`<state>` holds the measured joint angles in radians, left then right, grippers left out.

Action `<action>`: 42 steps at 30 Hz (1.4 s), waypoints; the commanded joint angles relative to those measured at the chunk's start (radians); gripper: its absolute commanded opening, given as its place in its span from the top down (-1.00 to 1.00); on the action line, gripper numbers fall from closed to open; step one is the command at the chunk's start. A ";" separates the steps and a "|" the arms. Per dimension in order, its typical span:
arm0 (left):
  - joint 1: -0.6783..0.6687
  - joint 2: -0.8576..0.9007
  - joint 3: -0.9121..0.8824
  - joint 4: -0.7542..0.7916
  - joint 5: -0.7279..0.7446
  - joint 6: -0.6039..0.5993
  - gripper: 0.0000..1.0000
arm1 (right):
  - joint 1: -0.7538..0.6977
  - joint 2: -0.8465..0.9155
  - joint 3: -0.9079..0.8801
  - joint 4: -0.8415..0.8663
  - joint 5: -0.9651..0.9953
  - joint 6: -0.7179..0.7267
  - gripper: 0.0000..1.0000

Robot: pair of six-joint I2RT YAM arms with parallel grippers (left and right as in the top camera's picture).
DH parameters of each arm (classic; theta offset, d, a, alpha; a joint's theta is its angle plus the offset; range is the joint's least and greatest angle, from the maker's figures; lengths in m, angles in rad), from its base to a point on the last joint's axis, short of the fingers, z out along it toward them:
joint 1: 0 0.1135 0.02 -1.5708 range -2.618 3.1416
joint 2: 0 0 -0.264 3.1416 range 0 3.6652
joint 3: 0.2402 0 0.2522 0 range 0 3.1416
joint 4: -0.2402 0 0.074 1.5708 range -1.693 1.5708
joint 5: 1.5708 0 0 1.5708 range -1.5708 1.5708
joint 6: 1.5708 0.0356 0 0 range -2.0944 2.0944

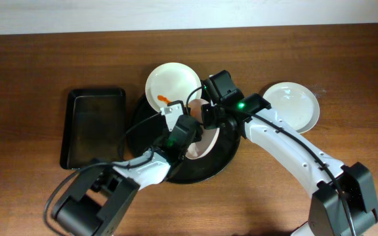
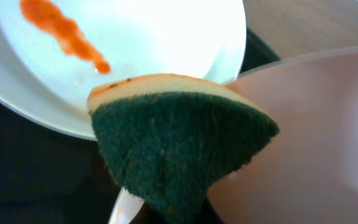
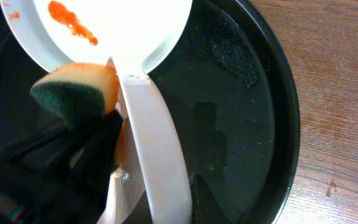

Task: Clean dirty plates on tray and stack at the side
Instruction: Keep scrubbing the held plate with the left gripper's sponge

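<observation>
From overhead, my left gripper [image 1: 174,119] sat over the middle of the round tray [image 1: 202,176], coming in from the near-left. My right gripper [image 1: 207,108] faced it from the right. Between them stood the tilted plate [image 1: 201,141], up on edge inside the tray. The smeared plate [image 1: 174,82] lay just beyond both grippers, leaning over the tray's far rim, with its orange streak near the edge closest to my left gripper. The clean plate [image 1: 293,105] rested on the table [image 1: 38,52] to the right, well apart from the tray.

In the left wrist view, the sponge [image 2: 179,146] filled the middle, its green pad facing the camera. It hid my own fingers, so I judged rather than saw that they were pinched on it. The smeared plate lay up and left of the sponge, and the tilted plate was close on its right.

In the right wrist view, the tilted plate's rim ran from top centre down toward the lens. I judged my right jaws were closed on its near edge, though they were mostly out of sight. The sponge touched that plate's left face near the upper rim, with my left gripper's dark fingers [image 3: 73,146] clamped beneath it. So the wipe turned on this: the sponge was on my left arm's side of the plate, and the stroke would have to run down the face toward my right grip.
</observation>
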<state>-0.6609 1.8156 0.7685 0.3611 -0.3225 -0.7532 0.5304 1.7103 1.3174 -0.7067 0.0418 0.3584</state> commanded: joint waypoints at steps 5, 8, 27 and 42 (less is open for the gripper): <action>0.068 0.072 0.003 -0.013 -0.067 0.006 1.00 | 0.011 -0.016 0.024 0.011 -0.075 0.012 0.92; 0.133 0.071 0.003 -0.134 -0.067 0.006 1.00 | 0.011 -0.016 0.024 0.009 -0.074 0.012 0.92; 0.159 -0.036 0.003 0.130 0.198 -0.043 1.00 | 0.011 -0.016 0.024 0.008 -0.095 0.013 0.92; 0.121 0.088 0.003 0.088 0.188 -0.042 1.00 | 0.011 -0.016 0.024 0.016 -0.095 0.013 0.92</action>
<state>-0.5152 1.8771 0.7689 0.4736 -0.1574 -0.7910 0.5316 1.7142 1.3174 -0.7136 0.0219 0.3656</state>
